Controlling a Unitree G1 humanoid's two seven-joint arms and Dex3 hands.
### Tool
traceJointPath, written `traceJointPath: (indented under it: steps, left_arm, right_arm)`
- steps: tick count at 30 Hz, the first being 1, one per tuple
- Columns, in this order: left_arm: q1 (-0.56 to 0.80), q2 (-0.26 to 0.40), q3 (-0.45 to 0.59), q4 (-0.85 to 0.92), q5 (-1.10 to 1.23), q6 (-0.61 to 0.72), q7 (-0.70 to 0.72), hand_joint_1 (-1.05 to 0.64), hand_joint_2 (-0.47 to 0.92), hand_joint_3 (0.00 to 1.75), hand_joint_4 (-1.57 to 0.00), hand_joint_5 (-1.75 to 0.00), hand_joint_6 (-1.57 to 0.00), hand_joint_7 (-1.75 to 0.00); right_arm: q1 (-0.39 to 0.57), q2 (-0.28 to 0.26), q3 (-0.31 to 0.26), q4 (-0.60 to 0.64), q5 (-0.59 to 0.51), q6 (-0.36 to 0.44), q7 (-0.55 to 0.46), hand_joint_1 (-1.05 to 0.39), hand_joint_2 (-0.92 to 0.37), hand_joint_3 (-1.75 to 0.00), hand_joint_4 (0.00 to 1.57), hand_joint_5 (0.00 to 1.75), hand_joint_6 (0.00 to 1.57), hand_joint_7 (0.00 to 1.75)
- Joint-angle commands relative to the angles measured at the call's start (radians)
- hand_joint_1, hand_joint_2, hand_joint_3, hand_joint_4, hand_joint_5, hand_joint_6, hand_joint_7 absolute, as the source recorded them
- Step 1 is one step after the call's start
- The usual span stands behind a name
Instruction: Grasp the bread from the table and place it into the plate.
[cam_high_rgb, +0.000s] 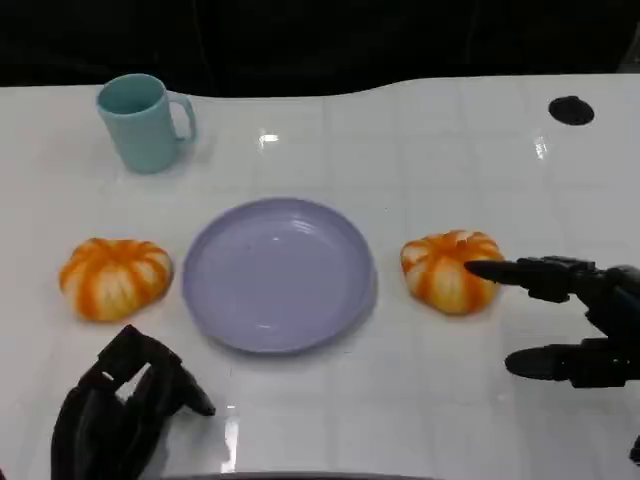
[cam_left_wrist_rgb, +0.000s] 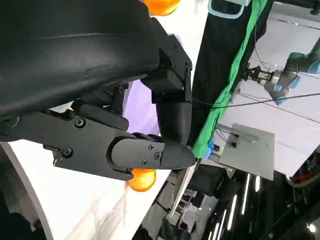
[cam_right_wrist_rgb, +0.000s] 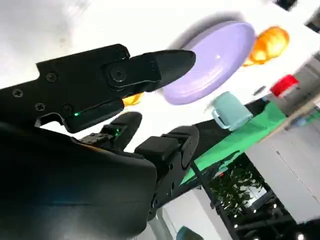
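Note:
Two orange-and-white striped bread rolls lie on the white table, one on each side of the lilac plate (cam_high_rgb: 278, 272). My right hand (cam_high_rgb: 575, 320) is beside the right bread (cam_high_rgb: 448, 270) with its fingers spread and nothing held; the upper fingertip reaches the roll's right side. In the right wrist view a bit of that bread (cam_right_wrist_rgb: 132, 99) shows behind the fingers (cam_right_wrist_rgb: 150, 67), with the plate (cam_right_wrist_rgb: 220, 60) and the left bread (cam_right_wrist_rgb: 270, 44) beyond. The left bread (cam_high_rgb: 115, 277) lies apart from my left hand (cam_high_rgb: 125, 410), which is held above the table's front with its fingers curled in, holding nothing.
A teal mug (cam_high_rgb: 143, 122) stands at the back left, well behind the left bread. A small black disc (cam_high_rgb: 571, 110) lies at the back right. The table's far edge meets a dark background.

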Motion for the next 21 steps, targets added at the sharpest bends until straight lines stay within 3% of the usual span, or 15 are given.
traceJointPath:
  steps: [1, 5, 13, 21]
  left_arm:
    - [-0.013, 0.019, 0.006, 0.013, 0.003, -0.004, 0.003, -0.59, 0.92, 0.25, -0.64, -1.75, -0.50, -1.52]
    - [-0.017, 0.020, 0.009, 0.024, 0.006, -0.012, 0.003, -0.59, 0.92, 0.25, -0.64, -1.75, -0.52, -1.51]
    - [-0.018, 0.017, 0.010, 0.031, 0.006, -0.020, 0.001, -0.59, 0.92, 0.26, -0.65, -1.75, -0.52, -1.51]
    - [-0.014, 0.014, 0.006, 0.020, 0.009, -0.014, 0.011, -0.61, 0.92, 0.24, -0.65, -1.75, -0.53, -1.52]
  right_arm:
    - [-0.033, -0.052, 0.037, -0.021, -0.110, 0.034, -0.100, -0.55, -0.91, -0.02, 0.23, 0.08, 0.23, 0.00]
    - [-0.051, -0.070, 0.080, -0.039, -0.187, 0.087, -0.163, -0.56, -0.91, -0.01, 0.20, 0.04, 0.20, 0.00]
    - [-0.169, -0.086, 0.249, 0.029, -0.473, 0.211, -0.395, -0.53, -0.86, 0.00, 0.21, 0.02, 0.22, 0.01]
    - [-0.289, -0.071, 0.396, 0.154, -0.570, 0.335, -0.488, -0.49, -0.86, 0.00, 0.21, 0.01, 0.23, 0.00]
